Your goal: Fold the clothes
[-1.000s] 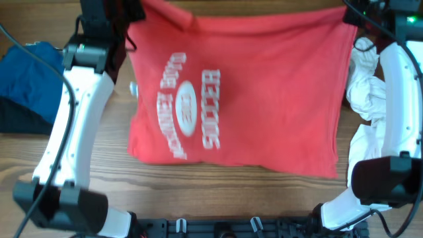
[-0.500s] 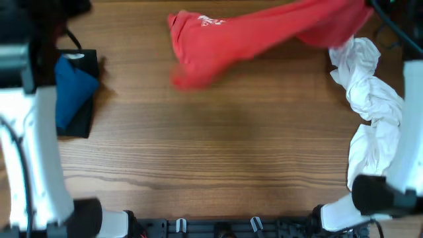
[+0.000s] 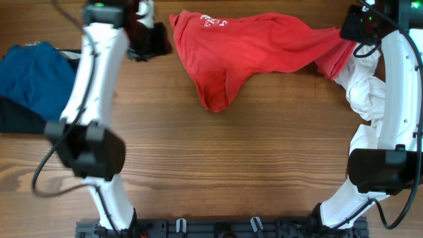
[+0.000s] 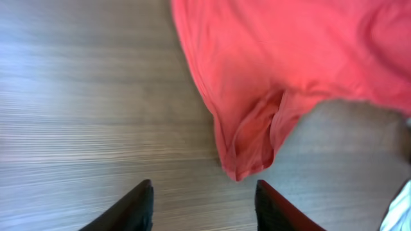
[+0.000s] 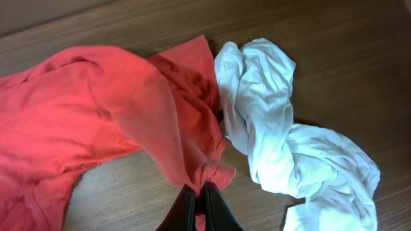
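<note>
Red T-shirt point(image 3: 251, 46) bunched along the far edge of the bench point(image 3: 231, 165), right end pinched in the right hand point(image 5: 200, 192) near the far right corner, left hand point(image 4: 204, 192) spread, empty, just beside its left end

Tbl point(image 3: 218, 165): red tee point(image 3: 244, 46), white tee point(image 3: 367, 92), blue cloth point(image 3: 30, 76), black cloth point(image 3: 16, 119).

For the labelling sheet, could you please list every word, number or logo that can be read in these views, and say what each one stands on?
White print on the red T-shirt, overhead view: lettering too small and crumpled to read.
White garment: no text shows.
Blue garment: no text shows.
Both wrist views: no text shows.
</note>
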{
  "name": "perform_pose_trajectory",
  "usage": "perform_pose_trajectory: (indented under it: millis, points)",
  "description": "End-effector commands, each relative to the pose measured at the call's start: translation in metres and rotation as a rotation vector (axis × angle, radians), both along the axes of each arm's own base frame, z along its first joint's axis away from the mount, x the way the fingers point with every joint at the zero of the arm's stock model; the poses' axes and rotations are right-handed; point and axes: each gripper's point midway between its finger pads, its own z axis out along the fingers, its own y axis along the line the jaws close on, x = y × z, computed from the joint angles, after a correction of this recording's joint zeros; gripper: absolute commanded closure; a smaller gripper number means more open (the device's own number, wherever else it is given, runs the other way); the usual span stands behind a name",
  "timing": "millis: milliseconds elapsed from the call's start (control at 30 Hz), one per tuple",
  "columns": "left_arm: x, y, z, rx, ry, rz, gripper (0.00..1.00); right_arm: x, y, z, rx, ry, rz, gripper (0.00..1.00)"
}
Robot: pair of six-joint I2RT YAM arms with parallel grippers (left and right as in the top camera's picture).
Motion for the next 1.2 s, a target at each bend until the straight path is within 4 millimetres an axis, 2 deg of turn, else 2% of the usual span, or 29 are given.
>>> perform_pose_trajectory:
  millis: [0, 100, 233, 433, 633, 667, 733, 767, 900, 1000, 1100, 1167]
  points:
    - [-0.002, -0.038, -0.056, -0.039, 0.145, -0.029, 0.47, -0.003, -0.003, 0.007, -0.027, -0.011, -0.003, 0.96]
    - [-0.002, -0.052, -0.1, -0.035, 0.237, -0.005, 0.43, -0.003, -0.003, 0.007, -0.027, -0.01, -0.002, 0.96]
    - [0.001, -0.067, -0.137, -0.056, 0.285, -0.013, 0.43, -0.003, -0.003, 0.007, -0.027, -0.011, -0.002, 0.96]
    - [0.013, -0.076, -0.165, -0.065, 0.282, 0.032, 0.44, -0.003, -0.003, 0.007, -0.027, -0.008, -0.003, 0.96]
    - [0.003, -0.092, -0.197, -0.031, 0.326, 0.007, 0.47, -0.003, -0.003, 0.007, -0.028, -0.007, -0.003, 0.96]
    - [0.001, -0.095, -0.2, -0.028, 0.333, 0.001, 0.57, -0.003, -0.003, 0.007, -0.027, -0.007, -0.002, 0.96]
    - [0.001, -0.095, -0.201, -0.018, 0.328, 0.0, 0.89, -0.003, -0.003, 0.007, -0.027, -0.007, -0.003, 0.96]
    - [0.003, -0.091, -0.202, 0.0, 0.322, 0.006, 0.96, -0.003, -0.003, 0.007, -0.028, -0.007, -0.002, 0.96]
    - [0.003, -0.061, -0.201, 0.101, 0.324, 0.049, 0.96, -0.005, -0.003, 0.006, -0.027, 0.001, -0.001, 0.96]
    - [-0.003, -0.02, -0.182, 0.216, 0.341, 0.108, 0.96, -0.009, -0.003, 0.004, -0.029, 0.018, -0.001, 0.96]
    - [-0.023, 0.032, -0.152, 0.305, 0.418, 0.202, 0.96, -0.025, -0.005, -0.004, -0.027, 0.088, -0.03, 0.96]
    - [-0.053, 0.062, -0.133, 0.325, 0.542, 0.239, 0.96, -0.041, -0.004, -0.013, -0.017, 0.161, -0.036, 0.96]
